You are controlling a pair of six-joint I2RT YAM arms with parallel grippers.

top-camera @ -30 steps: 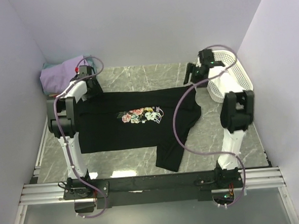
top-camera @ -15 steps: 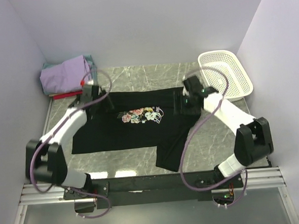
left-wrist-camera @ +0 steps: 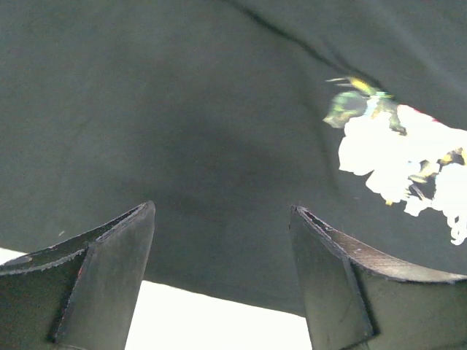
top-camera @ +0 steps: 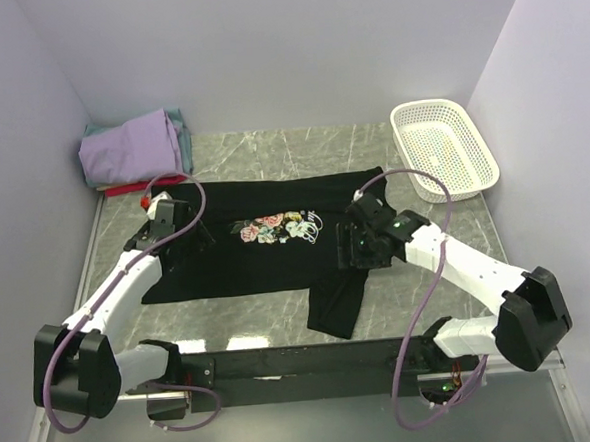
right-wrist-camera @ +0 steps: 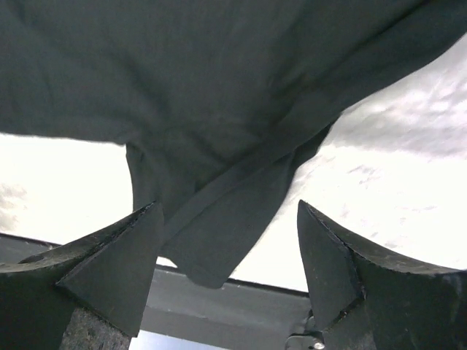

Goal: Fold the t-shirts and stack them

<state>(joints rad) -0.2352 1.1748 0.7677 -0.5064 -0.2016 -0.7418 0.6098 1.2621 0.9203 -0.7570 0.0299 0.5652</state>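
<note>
Top external | black t-shirt (top-camera: 267,258) spread flat on counter (top-camera: 271,152); sleeve (top-camera: 335,304) trailing toward me | left hand (top-camera: 175,220), right hand (top-camera: 349,246) both open, empty, above it | step: starting fold; next: pinch cloth edges

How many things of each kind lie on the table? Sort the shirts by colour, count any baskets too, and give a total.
Black t-shirt, spread out: 1
Lavender shirt, folded: 1
Teal shirt, only its edge showing: 1
Red shirt, only its edge showing: 1
White mesh basket: 1
Total: 5
</note>
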